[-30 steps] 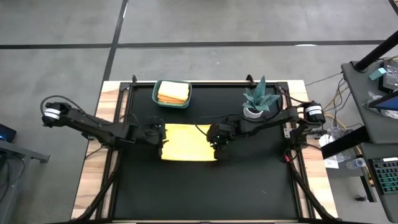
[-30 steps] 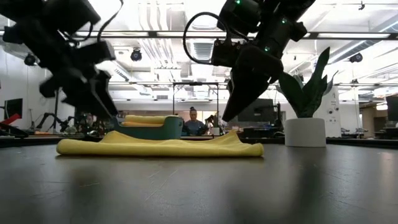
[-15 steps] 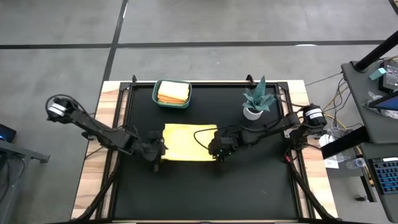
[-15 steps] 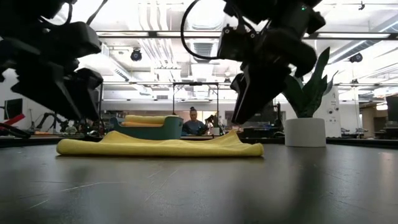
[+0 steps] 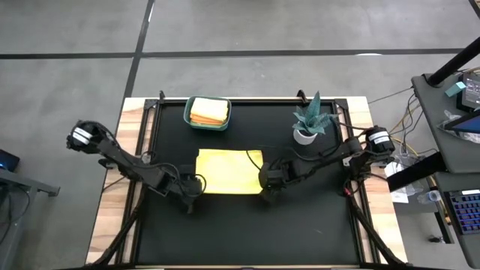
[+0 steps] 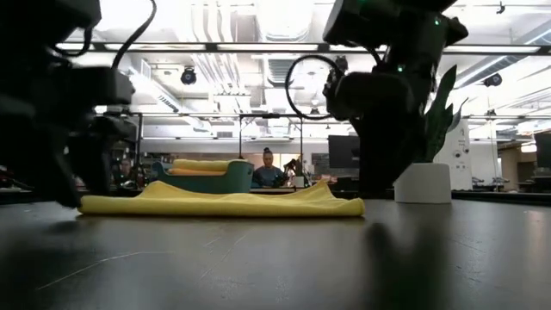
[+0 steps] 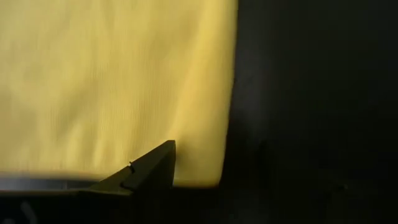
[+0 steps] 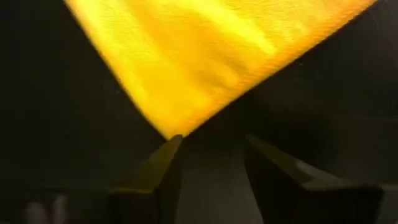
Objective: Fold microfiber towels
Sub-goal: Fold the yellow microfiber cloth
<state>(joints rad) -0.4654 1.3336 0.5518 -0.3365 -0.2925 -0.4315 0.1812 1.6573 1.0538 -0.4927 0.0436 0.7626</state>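
Note:
A yellow microfiber towel [image 5: 229, 171] lies folded flat in the middle of the black table; it also shows in the low view [image 6: 224, 205]. My left gripper [image 5: 190, 199] stands open, low at the towel's near left corner [image 7: 214, 180]. One of its fingers [image 7: 149, 171] shows over the towel's near edge; whether it touches, I cannot tell. My right gripper [image 8: 214, 171] is open and points down at the towel's near right corner [image 8: 171, 132], which lies just beyond its fingertips. More folded towels [image 5: 208, 111] rest in the teal bin [image 5: 192, 120].
The teal bin stands at the far side, left of centre. A potted plant [image 5: 309, 121] in a white pot [image 6: 422, 182] stands at the far right. Bare black tabletop [image 5: 240, 229] lies between the towel and the near edge.
Both grippers have gone down and toward the table's near edge. The left has swung from the towel's left edge to its near left corner. The right has moved off the towel's right part to its near right corner and rolled its wrist. The towel has stayed put.

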